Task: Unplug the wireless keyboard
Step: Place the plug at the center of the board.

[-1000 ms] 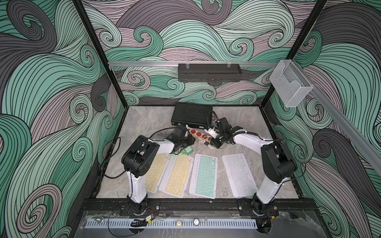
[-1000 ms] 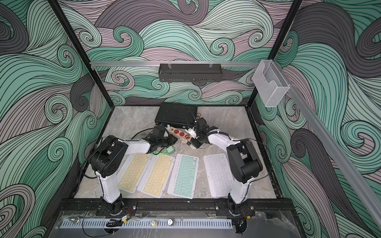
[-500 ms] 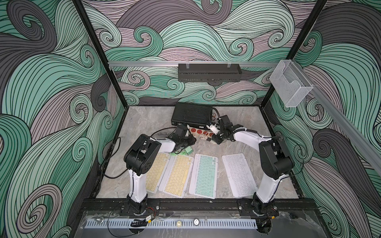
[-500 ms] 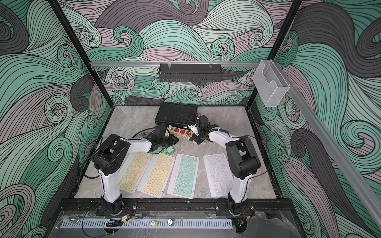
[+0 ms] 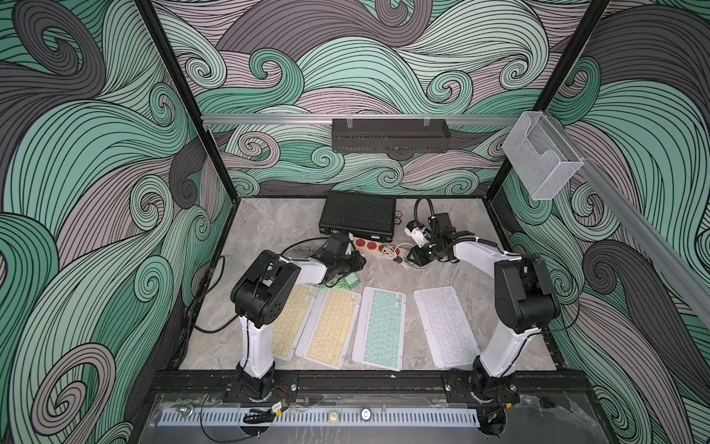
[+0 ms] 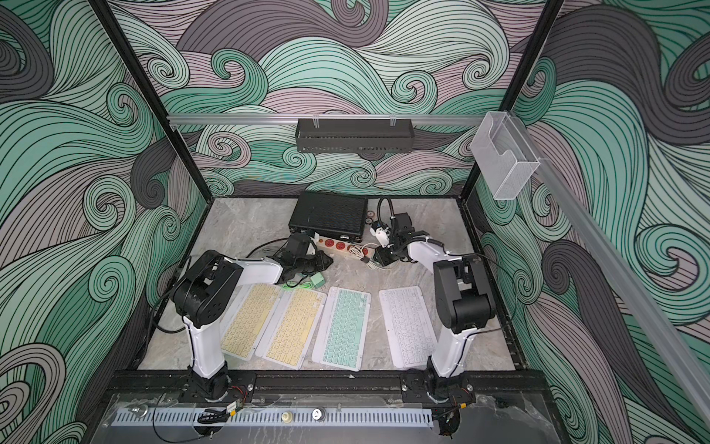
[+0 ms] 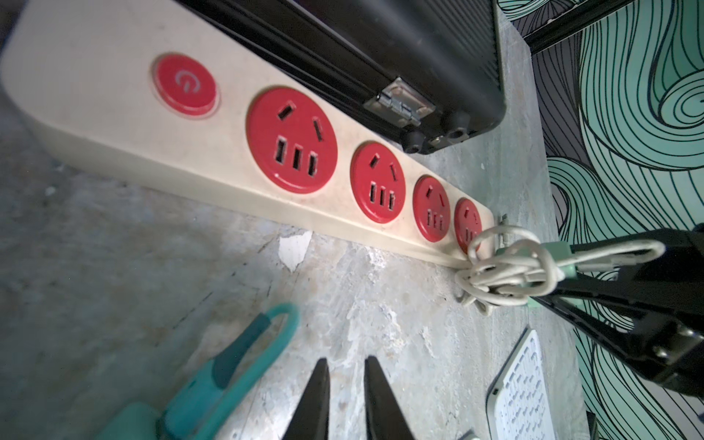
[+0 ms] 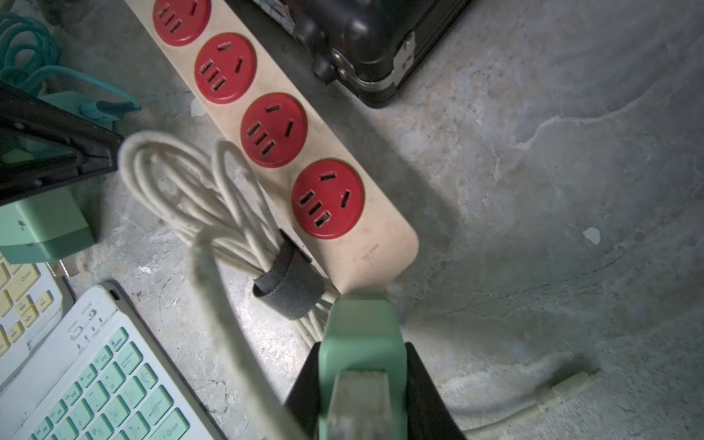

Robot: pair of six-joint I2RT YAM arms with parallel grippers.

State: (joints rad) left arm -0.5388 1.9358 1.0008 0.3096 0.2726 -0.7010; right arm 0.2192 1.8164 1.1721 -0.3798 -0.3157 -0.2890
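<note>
Behind 4 keyboards [image 5: 378, 326], right hand [image 5: 415, 256] grips 1 green charger [image 8: 360, 327]; left hand [image 7: 346, 381] slightly parted, empty.

Right gripper [image 8: 360, 356]: clamping a green plug [image 8: 360, 324].
Strip [image 8: 377, 244]: lying flat, four red sockets facing up.
Cable [image 8: 183, 190]: lying coiled, strapped, just beside the strip.

Marble tabletop [image 5: 269, 230] bears four keyboards [image 5: 378, 326], power strip [image 5: 369, 246], black case [image 5: 359, 211]
</note>
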